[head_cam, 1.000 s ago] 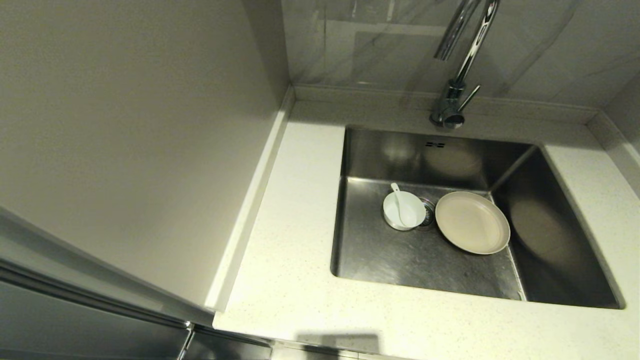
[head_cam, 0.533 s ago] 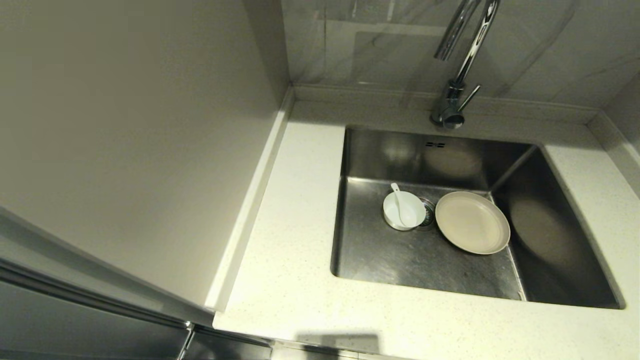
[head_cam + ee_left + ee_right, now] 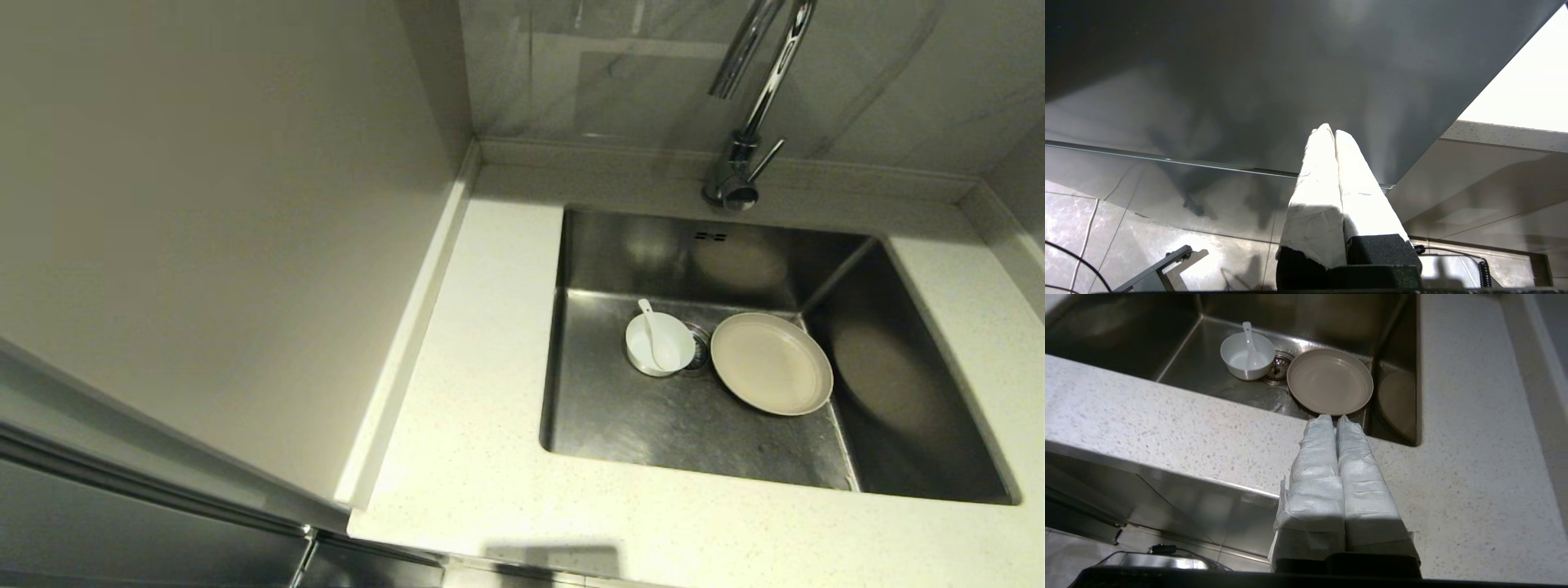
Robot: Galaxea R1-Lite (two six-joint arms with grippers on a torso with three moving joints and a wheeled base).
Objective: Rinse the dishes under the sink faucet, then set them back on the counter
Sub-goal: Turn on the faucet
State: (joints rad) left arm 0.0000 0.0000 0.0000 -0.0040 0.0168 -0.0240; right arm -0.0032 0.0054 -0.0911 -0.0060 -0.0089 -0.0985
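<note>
Both sets of jaws pressed shut, holding nothing. Right gripper [image 3: 1334, 416] low at the front edge of the counter [image 3: 457, 457], white-wrapped fingers [image 3: 1318, 457] closed tip to tip and aimed toward the sink [image 3: 939, 457], clear of the dishes. Left gripper [image 3: 1329, 130] well away from the sink, down beside a dark cabinet panel [image 3: 1249, 81] over a tiled floor [image 3: 1126, 228], fingers likewise touching along their length.

Inside the sink, on its floor: small white bowl [image 3: 671, 359] sitting upright just left of the drain strainer [image 3: 699, 349], partly covering it. White spoon [image 3: 654, 331] resting in the bowl, scoop down inside and handle leaning over the bowl's far rim toward the sink's back wall. Beige plate [image 3: 771, 363] lying on the other side of the strainer, right edge close against the sink's right wall, tilted or flat not clear. Two overflow slots [image 3: 710, 237] on the sink's back wall. Faucet [image 3: 747, 139] rising from the counter behind the sink, spout curving high above it, thin lever sticking out to the right of its base.
</note>
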